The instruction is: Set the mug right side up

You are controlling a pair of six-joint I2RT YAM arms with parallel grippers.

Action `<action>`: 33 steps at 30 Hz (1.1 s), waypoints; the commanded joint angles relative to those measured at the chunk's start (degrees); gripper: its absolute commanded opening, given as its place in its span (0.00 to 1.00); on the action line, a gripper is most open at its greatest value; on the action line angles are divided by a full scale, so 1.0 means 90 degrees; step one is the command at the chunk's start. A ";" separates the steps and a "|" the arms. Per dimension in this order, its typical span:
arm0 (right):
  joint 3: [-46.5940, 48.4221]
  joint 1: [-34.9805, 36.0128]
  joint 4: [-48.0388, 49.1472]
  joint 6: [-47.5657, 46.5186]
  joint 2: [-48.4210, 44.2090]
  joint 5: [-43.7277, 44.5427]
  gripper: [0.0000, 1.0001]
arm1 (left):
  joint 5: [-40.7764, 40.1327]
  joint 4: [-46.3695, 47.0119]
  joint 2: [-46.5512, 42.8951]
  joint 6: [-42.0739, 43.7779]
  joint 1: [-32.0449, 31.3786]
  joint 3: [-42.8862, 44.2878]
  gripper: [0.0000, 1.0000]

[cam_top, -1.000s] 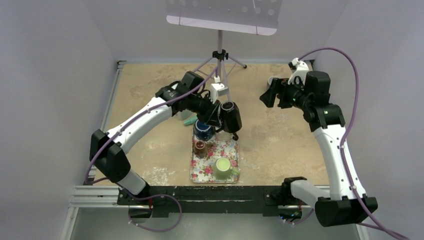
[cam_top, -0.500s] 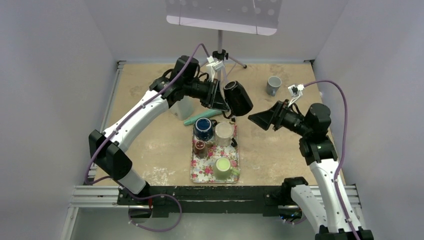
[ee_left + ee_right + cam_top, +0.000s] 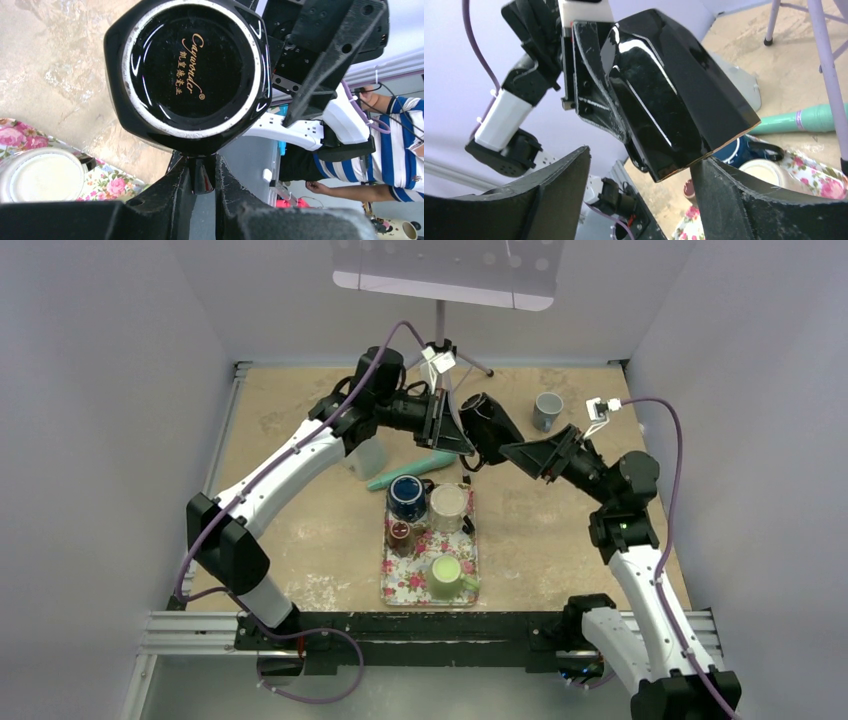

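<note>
Left fingers: the left arm's fingers (image 3: 172, 197) are closed on the handle of a glossy black faceted mug (image 3: 187, 75), pinching the handle between the two tips.
Right fingers: the right arm's fingers (image 3: 744, 200) are spread wide, one on each side of the mug's mouth end. One tip sits right at the rim, but whether it touches cannot be told.
Mug: it is held in the air, clear of the sandy tabletop (image 3: 290, 520), between the two wrists. It is tipped roughly onto its side. The base, with gold lettering, faces the left wrist camera, and the mouth points towards the right arm.
Just nearer: a flowered rectangular tray (image 3: 392, 585) lies on the tabletop. It carries a dark blue mug (image 3: 407, 498), an upside-down cream-white mug, a small brown cup (image 3: 400, 532) and a light green mug (image 3: 447, 575).
Beside the tray: a teal stick-shaped object (image 3: 405, 472) lies flat at the tray's far end.
Far right: a small grey mug (image 3: 546, 410) stands upright, well apart from the tray.
Back edge: a purple tripod stand (image 3: 440, 340) rises behind the left arm.
</note>
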 commanded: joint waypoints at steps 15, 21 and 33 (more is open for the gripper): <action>0.2156 0.0108 -0.2225 -0.2033 0.0830 0.2062 0.00 | -0.1113 -0.1192 -0.0337 0.2158 -0.0106 0.0306 0.91; 0.3586 -0.0153 -0.5072 -0.3895 0.1734 0.4725 0.00 | -0.2808 -0.2446 -0.0494 0.3835 -0.0102 0.0560 1.00; 0.6404 -0.1962 -0.6748 -0.5625 0.5338 0.5806 0.00 | -0.3731 -0.4005 -0.0885 0.5786 -0.0106 -0.0184 0.97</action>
